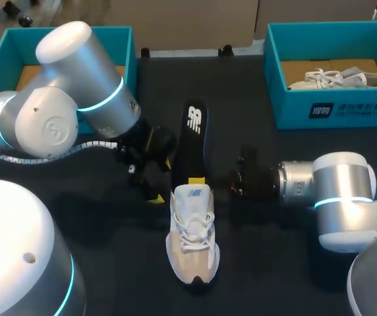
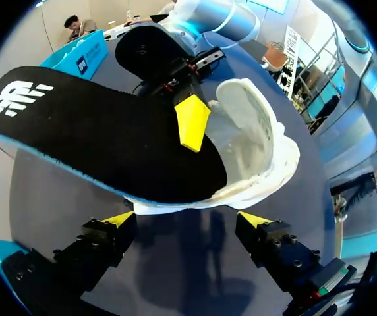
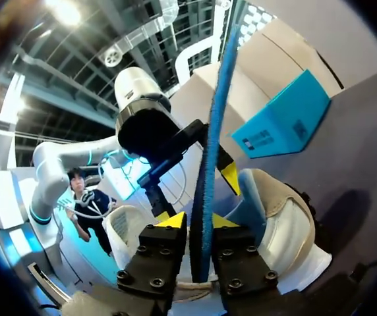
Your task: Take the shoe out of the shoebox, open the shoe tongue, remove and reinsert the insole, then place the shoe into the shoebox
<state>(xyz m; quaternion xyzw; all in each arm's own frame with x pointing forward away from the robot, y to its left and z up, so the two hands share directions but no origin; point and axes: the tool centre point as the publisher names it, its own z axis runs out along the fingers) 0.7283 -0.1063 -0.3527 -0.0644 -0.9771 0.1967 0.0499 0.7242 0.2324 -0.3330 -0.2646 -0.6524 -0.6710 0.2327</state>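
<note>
A white shoe point(image 1: 192, 237) lies toe-forward at the table's middle. Its black insole point(image 1: 194, 131) stands out of the opening, sloping up toward the back. My right gripper point(image 1: 198, 179) reaches in from the right and is slightly open around the insole near the shoe's collar. In the right wrist view the insole point(image 3: 211, 131) runs edge-on between that gripper's point(image 3: 200, 220) fingers. My left gripper point(image 1: 161, 180) hangs open just left of the insole. In the left wrist view the insole point(image 2: 96, 138) and shoe point(image 2: 254, 131) lie ahead of the open left gripper point(image 2: 187, 220), untouched.
A teal shoebox point(image 1: 119, 39) stands at the back left behind my left arm. Another teal box point(image 1: 320, 108) at the back right holds a second white shoe point(image 1: 340, 79). Bare black tabletop surrounds the shoe in front.
</note>
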